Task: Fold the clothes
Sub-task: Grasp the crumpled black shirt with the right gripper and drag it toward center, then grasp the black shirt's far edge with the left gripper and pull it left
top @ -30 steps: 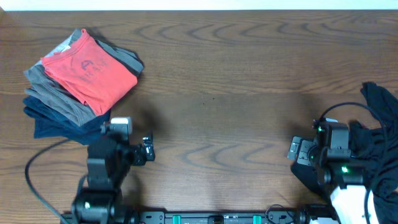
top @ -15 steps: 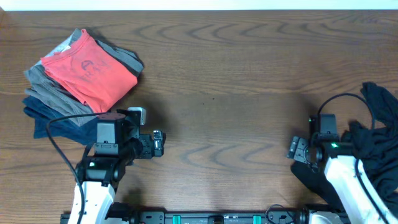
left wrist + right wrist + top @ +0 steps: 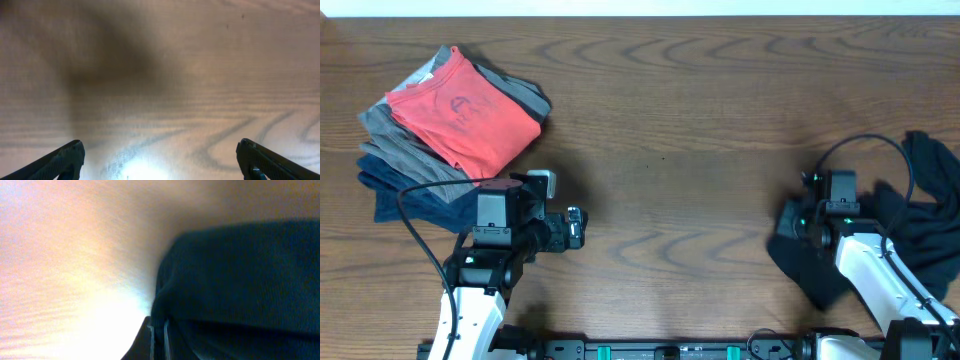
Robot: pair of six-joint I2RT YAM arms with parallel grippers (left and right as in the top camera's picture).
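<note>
The clothes, a crumpled black shirt, lie at the table's right edge, and a fold of the shirt fills the right half of the right wrist view. My right gripper is shut on an edge of that black fabric, which is pinched between the two narrow fingers just above the wood. My left gripper hangs open over bare table at the front left, with nothing between its fingers. The shirt's logo and lettering are hidden.
A stack of folded garments, red on top of grey and navy, sits at the back left, just behind my left arm. The wooden table stretches between the two arms.
My right gripper has shut on the black shirt's edge and shifted slightly toward the back. My left arm reached forward and to the right, then held still with its jaws wide.
</note>
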